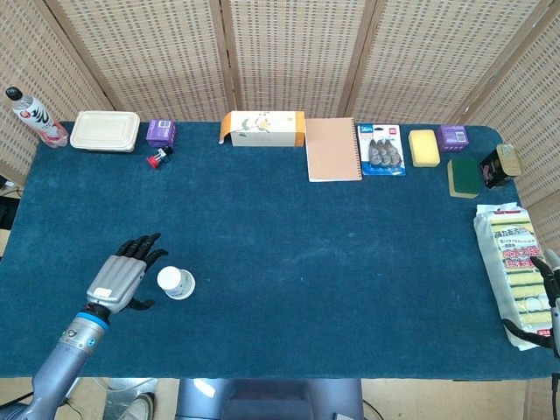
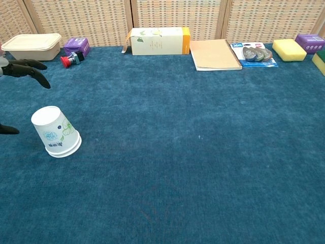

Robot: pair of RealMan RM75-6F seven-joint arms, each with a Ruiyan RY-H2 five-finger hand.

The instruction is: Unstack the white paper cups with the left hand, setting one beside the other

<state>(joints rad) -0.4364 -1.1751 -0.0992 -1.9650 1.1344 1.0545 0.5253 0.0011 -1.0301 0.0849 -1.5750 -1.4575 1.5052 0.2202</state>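
Observation:
The white paper cups (image 1: 176,283) stand stacked upside down on the blue cloth at the front left; in the chest view the stack (image 2: 55,131) shows a floral print and two rims at its base. My left hand (image 1: 121,275) hovers just left of the stack with its fingers spread, holding nothing and apart from the cups. In the chest view only its dark fingertips (image 2: 28,68) show at the left edge. My right hand (image 1: 549,302) is at the table's right front edge, only partly visible.
Along the back edge stand a bottle (image 1: 31,116), a beige lunch box (image 1: 105,130), a purple box (image 1: 161,131), a carton (image 1: 262,128), a notebook (image 1: 332,149) and sponges (image 1: 423,146). A sponge pack (image 1: 513,268) lies at the right.

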